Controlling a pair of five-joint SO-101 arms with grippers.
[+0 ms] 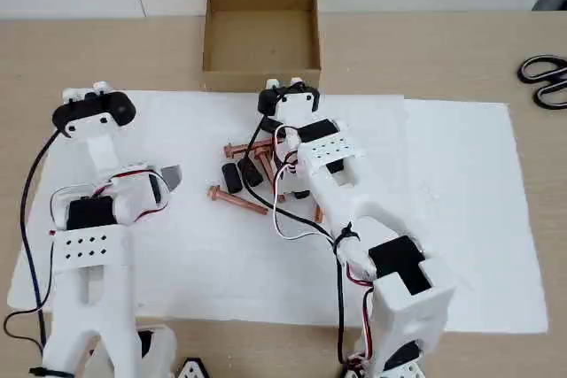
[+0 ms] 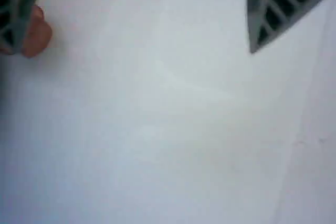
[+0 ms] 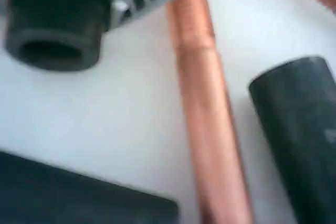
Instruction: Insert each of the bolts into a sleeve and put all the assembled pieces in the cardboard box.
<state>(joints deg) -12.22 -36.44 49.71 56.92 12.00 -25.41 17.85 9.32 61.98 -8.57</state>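
Note:
Several copper bolts (image 1: 237,200) and black sleeves (image 1: 232,177) lie in a loose pile on white paper in front of the open cardboard box (image 1: 213,37). My right gripper (image 1: 268,164) is down in that pile and appears shut on a black sleeve (image 3: 52,30), whose open end faces the wrist camera. Beside it lie a copper bolt (image 3: 207,108) and another black sleeve (image 3: 299,129). My left gripper (image 1: 170,176) is low over bare paper left of the pile. It (image 2: 142,30) is open and holds nothing. A bolt head (image 2: 37,34) sits just beside one finger (image 2: 21,9).
The white paper (image 1: 443,219) covers most of the wooden table. Scissors (image 1: 545,77) lie at the far right edge. A dark flat shape (image 3: 79,198) lies close under the right wrist camera. Cables hang off both arms.

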